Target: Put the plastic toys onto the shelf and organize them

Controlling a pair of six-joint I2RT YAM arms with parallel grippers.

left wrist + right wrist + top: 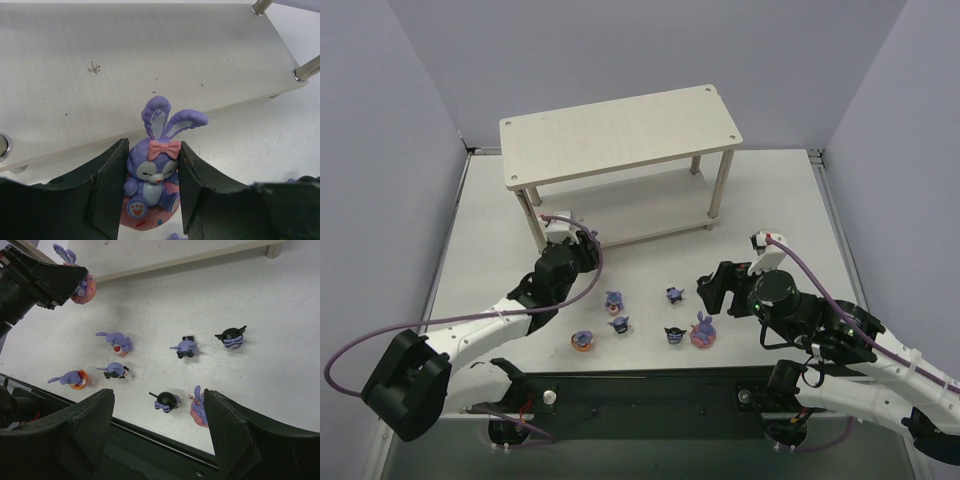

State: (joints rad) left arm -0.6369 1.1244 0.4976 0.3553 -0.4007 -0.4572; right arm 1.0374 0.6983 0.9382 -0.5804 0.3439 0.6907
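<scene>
My left gripper [152,146] is shut on a purple bunny [152,175] with a pink bow and pink base. It holds the bunny just in front of the lower board [150,60] of the beige shelf [620,130], near its left end. In the top view the left gripper [585,238] hides all but the bunny's ears. My right gripper [159,395] is open and empty, hovering over loose toys: a dark figure [166,400] and a bunny on a pink base [198,409] lie below it. In the top view the right gripper [706,288] is right of the toy group.
Several more toys lie scattered on the table: bunnies [118,342] [72,379], purple-and-black figures [184,347] [116,370], and a dark figure [231,336]. Both shelf boards look bare. The black base plate [640,395] runs along the near edge.
</scene>
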